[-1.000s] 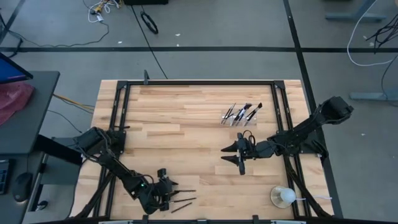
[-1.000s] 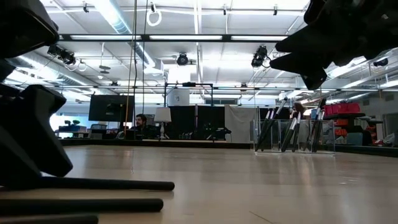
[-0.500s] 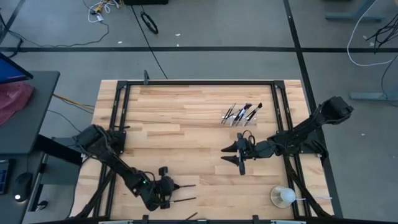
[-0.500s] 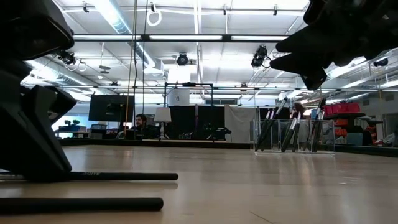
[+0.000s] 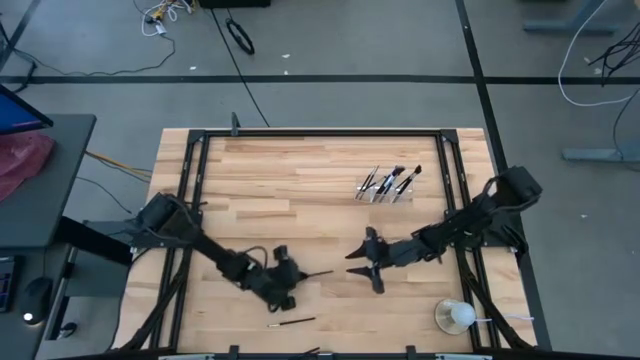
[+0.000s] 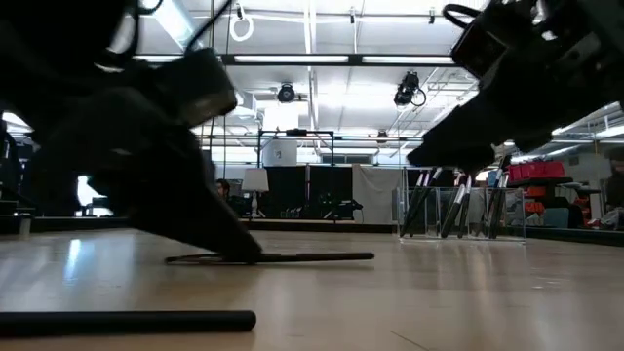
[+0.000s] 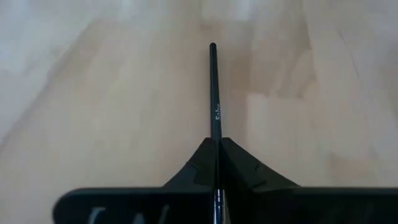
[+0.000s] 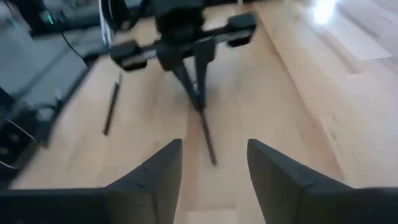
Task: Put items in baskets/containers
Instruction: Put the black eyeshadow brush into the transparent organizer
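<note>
My left gripper (image 5: 293, 276) is near the table's middle front, shut on one thin dark makeup brush (image 5: 315, 271) whose free end points toward the table's right. My right gripper (image 5: 352, 263) stands open just right of that free end, facing it and touching nothing; in its wrist view the brush (image 8: 206, 140) lies ahead of its fingers. Another brush (image 5: 291, 322) lies flat on the table near the front edge. The clear tray (image 5: 390, 185) with several brushes in it stands at the far right. My left gripper pinches the brush's thin handle (image 7: 216, 134) between its two shut fingers. The handle runs along the fingers and sticks out well past their tips. The fingers (image 6: 219, 229) slant down from the table's left. The brush (image 6: 292, 257) lies about level, low over the table; whether it touches the wood I cannot tell.
A round clear cup with a white ball (image 5: 455, 316) stands at the near right corner. A black frame (image 5: 320, 133) runs around the wooden table top. Bare wood lies between the two grippers and the tray.
My left gripper has shut on a brush at the near edge and carried it toward the table's middle and right, away from the near edge. The other brush has stayed by the near edge. My right gripper has moved left and slightly nearer, toward the carried brush.
</note>
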Controlling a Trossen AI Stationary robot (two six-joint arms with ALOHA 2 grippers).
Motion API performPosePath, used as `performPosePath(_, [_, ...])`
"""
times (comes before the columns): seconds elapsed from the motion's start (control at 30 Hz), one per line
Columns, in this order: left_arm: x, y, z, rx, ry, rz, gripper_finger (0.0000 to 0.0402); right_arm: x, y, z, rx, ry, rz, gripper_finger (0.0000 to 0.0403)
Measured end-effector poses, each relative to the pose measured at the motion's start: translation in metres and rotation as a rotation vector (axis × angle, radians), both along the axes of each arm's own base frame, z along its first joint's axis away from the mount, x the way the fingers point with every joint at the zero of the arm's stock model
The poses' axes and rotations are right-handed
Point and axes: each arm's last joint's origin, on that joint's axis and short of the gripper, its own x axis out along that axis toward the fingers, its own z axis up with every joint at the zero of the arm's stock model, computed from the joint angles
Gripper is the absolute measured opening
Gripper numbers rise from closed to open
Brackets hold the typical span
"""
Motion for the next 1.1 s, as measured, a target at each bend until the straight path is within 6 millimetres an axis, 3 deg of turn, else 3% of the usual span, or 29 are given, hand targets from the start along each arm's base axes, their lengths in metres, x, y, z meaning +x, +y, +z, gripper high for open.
performPosePath(0.2, [0.026,0.032,0.006,-0.054,-0.042,-0.012,0.0012,0.025,0.007,-0.017,-0.12,0.112,0.042,0.0207])
performPosePath(0.4, [0.042,0.051,0.015,-0.121,-0.113,-0.064,0.0016,0.041,-0.001,-0.031,-0.204,0.16,0.034,0.0194])
performPosePath(0.57, [0.046,0.059,0.018,-0.139,-0.138,-0.053,0.0018,0.045,-0.008,-0.031,-0.237,0.158,0.029,0.0148])
performPosePath(0.8, [0.05,0.063,0.02,-0.149,-0.162,-0.048,0.002,0.045,-0.008,-0.031,-0.242,0.159,0.037,0.002])
performPosePath(0.97, [0.051,0.065,0.025,-0.1,-0.183,-0.071,0.0037,0.04,-0.005,-0.033,-0.157,0.137,0.025,0.0017])
performPosePath(1.1, [0.049,0.068,0.043,-0.011,-0.21,-0.104,0.0095,0.02,-0.013,-0.041,-0.069,0.059,-0.002,0.0008])
